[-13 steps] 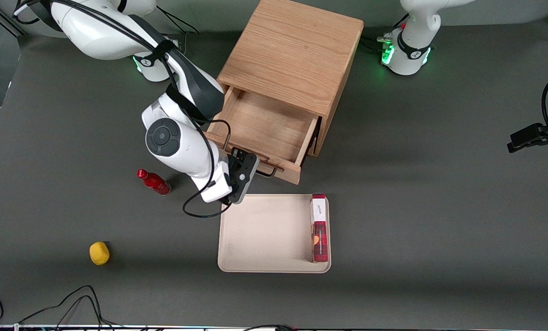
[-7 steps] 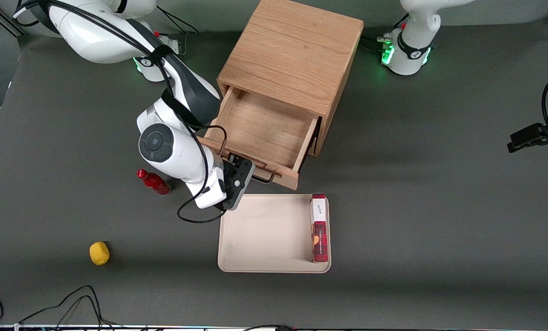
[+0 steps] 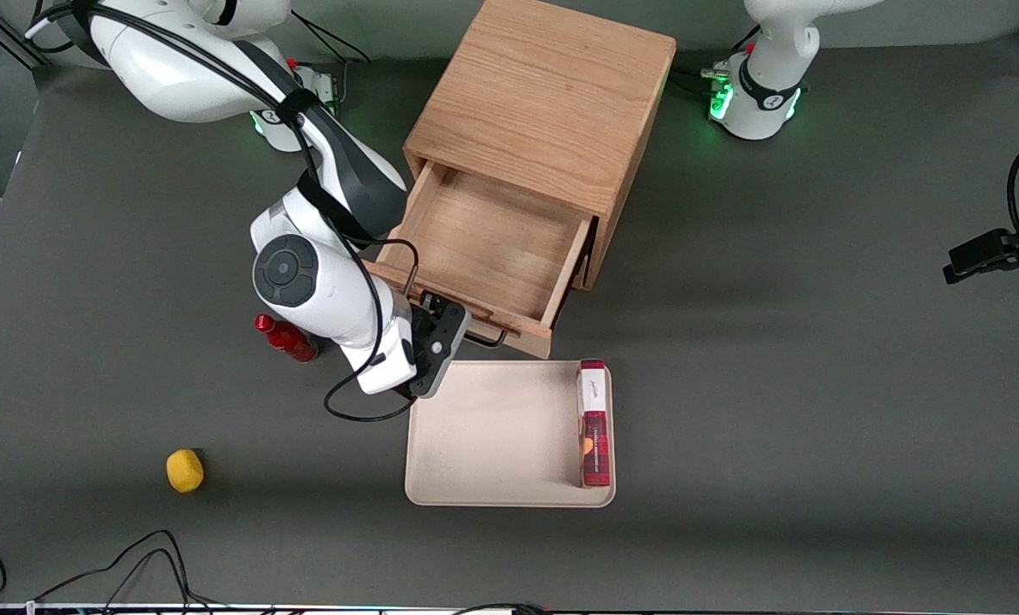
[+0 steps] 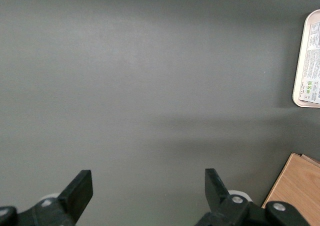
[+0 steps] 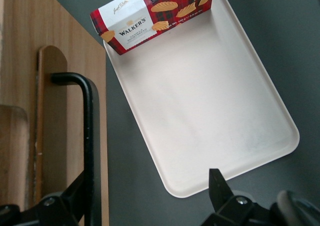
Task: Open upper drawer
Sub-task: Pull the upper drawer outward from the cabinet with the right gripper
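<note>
You are working on a dark grey matte table (image 3: pixel 816 359) with a light oak cabinet (image 3: pixel 543 94) standing on it, farther from the front camera than the beige tray (image 3: pixel 492 436). The upper drawer (image 3: pixel 488 248) stands pulled out of the cabinet, its bare-wood box showing, and its front edge sits near the tray's nearest rim with a thin strip of table between them. Your gripper (image 5: pixel 150 196) is at the drawer front, its jaws spread wide and holding nothing; one finger (image 5: pixel 75 198) sits just beside the black bar handle (image 5: pixel 89 136), the other over the tray's edge. A red tartan shortbread box (image 3: pixel 594 424) stands along the tray's side toward the parked arm. A small red bottle (image 3: pixel 285 338) lies on the table close beside the working arm's wrist, and a yellow ball-like object (image 3: pixel 184 471) rests well apart, nearer the front camera. Loose black cables (image 3: pixel 133 564) trail along the table's near edge.
</note>
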Available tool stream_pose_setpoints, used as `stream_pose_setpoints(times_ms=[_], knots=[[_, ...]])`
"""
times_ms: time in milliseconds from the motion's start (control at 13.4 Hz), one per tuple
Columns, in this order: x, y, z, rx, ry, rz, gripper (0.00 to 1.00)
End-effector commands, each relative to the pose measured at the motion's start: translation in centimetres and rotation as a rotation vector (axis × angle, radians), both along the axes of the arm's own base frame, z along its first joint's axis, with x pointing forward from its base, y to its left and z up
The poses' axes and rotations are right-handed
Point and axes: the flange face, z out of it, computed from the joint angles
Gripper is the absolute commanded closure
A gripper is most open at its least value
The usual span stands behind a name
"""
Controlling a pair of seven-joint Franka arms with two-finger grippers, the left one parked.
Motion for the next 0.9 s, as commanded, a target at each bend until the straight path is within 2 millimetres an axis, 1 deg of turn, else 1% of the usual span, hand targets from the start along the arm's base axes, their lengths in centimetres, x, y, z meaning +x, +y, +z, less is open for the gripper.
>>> stream_pose_setpoints(times_ms=[0,448,522,672,821], knots=[[0.9,-0.2,0.2,-0.008,-0.022,0.015,0.0],[1.2,-0.6,0.4,-0.014,-0.028,0.011,0.0],[0.9,-0.1,0.4,-0.014,-0.027,0.016,0.0],[0.9,-0.3,1.2,-0.012,-0.031,0.008,0.0],[0.5,-0.6,1.5,-0.03,0.0,0.011,0.0]])
